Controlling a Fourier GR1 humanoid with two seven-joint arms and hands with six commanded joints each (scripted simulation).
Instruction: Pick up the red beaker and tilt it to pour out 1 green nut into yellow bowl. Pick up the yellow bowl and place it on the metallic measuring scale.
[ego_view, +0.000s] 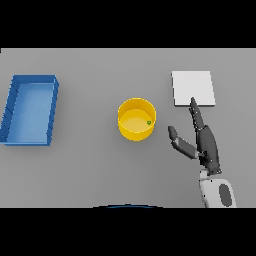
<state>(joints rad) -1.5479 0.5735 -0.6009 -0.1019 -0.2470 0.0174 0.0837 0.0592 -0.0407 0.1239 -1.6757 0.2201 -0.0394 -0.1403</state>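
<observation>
Yellow round bowl (136, 120) holds a green nut (148, 122) — right hand (204, 142) beside it, fingers straight, near flat square scale (193, 88).

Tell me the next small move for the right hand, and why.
Probably slide the right hand left toward the yellow bowl and close round its wall. A green nut already lies inside, the hand is open and apart from the bowl, and the metallic scale sits bare just beyond.

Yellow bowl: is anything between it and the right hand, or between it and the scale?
Nothing visible. Bare table separates the yellow bowl from the open right hand, and from the scale up to its right.
</observation>
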